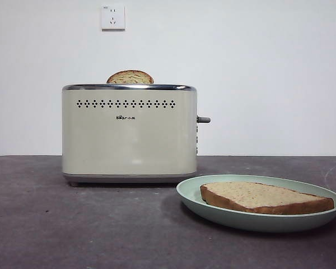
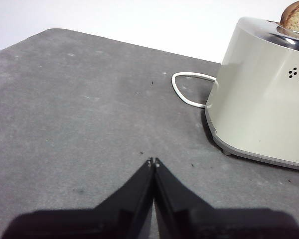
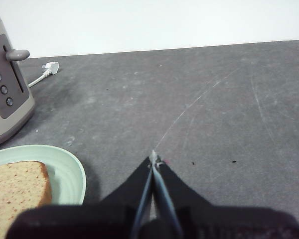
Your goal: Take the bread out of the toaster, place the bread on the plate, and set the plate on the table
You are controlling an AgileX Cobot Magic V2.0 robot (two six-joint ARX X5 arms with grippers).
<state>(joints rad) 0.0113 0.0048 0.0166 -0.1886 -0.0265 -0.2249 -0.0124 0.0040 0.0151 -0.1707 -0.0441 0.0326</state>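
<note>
Bread (image 1: pixel 266 197) is laid flat on the plate (image 1: pixel 196 197) for carrying; left gripper (image 2: pixel 153 162) and right gripper (image 3: pixel 153 158) are closed, empty.

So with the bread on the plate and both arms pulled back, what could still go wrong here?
1. The plate sits near the table front edge, so a nudge could push it off.
2. The bread reaches toward the plate's right rim and could slide out if the plate were tilted.
3. A smaller slice is in the toaster and could be mistaken for the target. Left gripper and right gripper are both shut, holding nothing.
</note>
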